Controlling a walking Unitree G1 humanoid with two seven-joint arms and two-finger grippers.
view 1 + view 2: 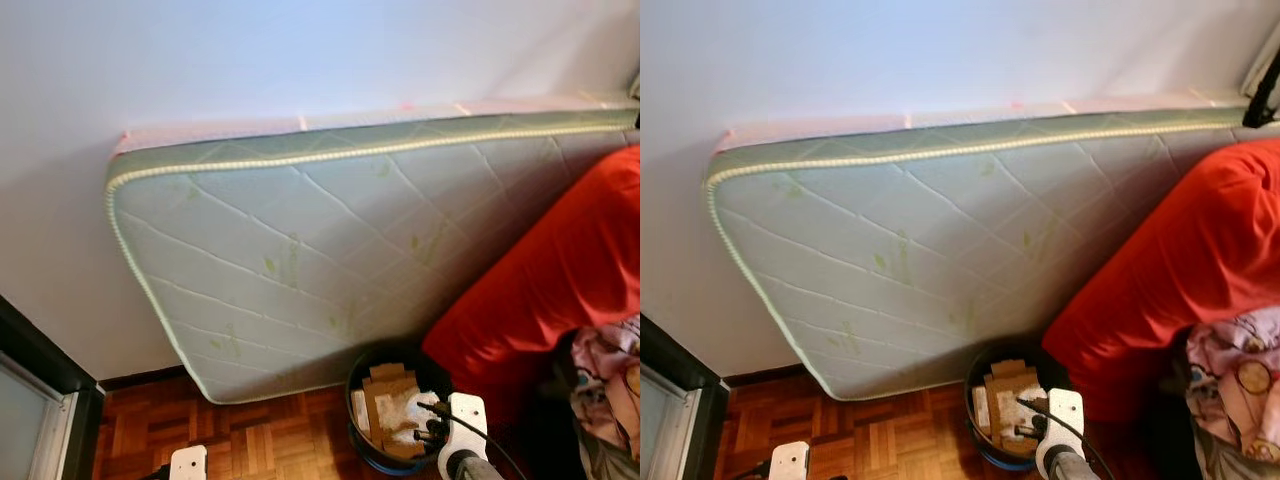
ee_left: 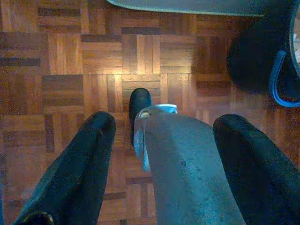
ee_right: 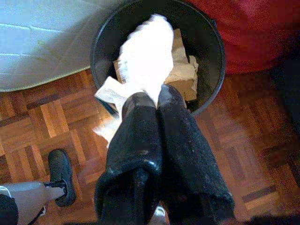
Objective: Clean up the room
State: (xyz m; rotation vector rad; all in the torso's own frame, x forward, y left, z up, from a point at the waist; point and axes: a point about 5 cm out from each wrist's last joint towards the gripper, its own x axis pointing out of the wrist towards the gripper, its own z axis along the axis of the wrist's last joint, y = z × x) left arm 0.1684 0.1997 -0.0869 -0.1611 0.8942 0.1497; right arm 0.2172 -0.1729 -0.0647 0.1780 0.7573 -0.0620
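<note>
Right gripper [image 3: 149,96] is clamped shut on white paper [image 3: 145,56], held above the black bin [image 3: 213,65] beside the mattress [image 1: 300,250]. Advise centring over the cardboard [image 3: 185,70] before release. Left gripper [image 2: 159,136] hangs open, empty, above the floor [image 2: 61,61].

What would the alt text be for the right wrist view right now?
The right end effector, fingers shut on a white crumpled paper, holds it over a black bin that has cardboard scraps inside. The bin stands on a parquet floor, with a pale quilted mattress and a red cover beside it.
</note>
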